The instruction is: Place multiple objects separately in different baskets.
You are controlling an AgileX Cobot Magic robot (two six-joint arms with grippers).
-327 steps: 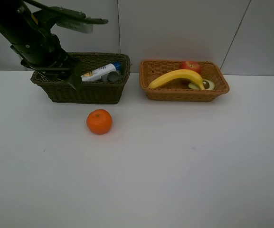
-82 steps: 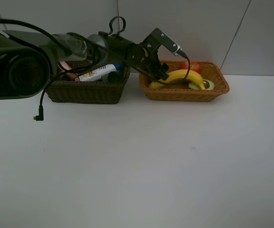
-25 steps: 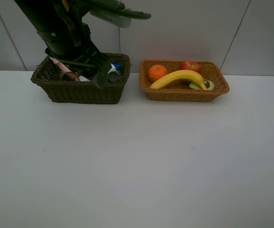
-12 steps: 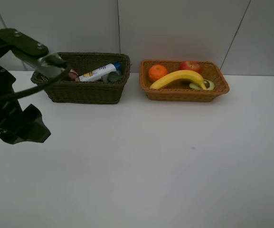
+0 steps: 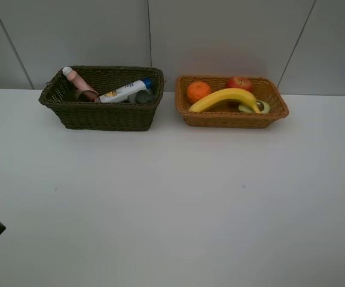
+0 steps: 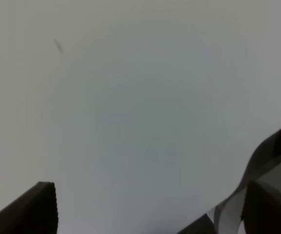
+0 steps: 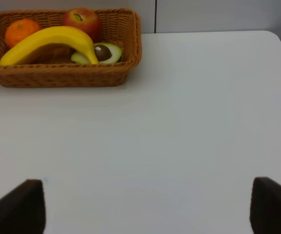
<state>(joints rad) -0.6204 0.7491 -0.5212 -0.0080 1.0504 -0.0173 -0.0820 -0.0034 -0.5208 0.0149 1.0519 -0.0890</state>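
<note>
Task looks finished, judging from how things lie now; nothing loose on the worktop (image 5: 178, 203).

Left tool (image 6: 147, 207): jaws spread wide, nothing between them, only bare worktop under it in the left wrist view. In the high view just a dark scrap of that arm shows at the left edge, well apart from both baskets, which lie far ahead of it.

Dark brown-green basket (image 5: 103, 115): holds the small pink bottle (image 5: 76, 82) leaning against the corner farthest from the other basket, the translucent pinkish cup (image 5: 87, 95) just beside it, the white blue-capped tube (image 5: 124, 91) lying tilted across the middle, and a greyish-dark shape next to the tube, probably the dark green bottle (image 5: 140, 96), too small to be sure. All non-food items together.

Orange-tan basket (image 5: 232, 118): just beside the dark one, not touching. Holds the orange (image 5: 198, 91) at the end nearer the dark basket, the banana (image 5: 226, 97) lying across the middle, the red apple (image 5: 240, 83) behind it, the avocado half (image 5: 257, 107) pit-up at the banana's tip. All fruit together.

Right tool (image 7: 147, 207): jaws set wide, empty, bare worktop between the two tips. The orange-tan basket sits ahead of it, toward the left tool's side, well apart.

Left to do: nothing visible, the right arm is parked clear, the left still drawing away.
</note>
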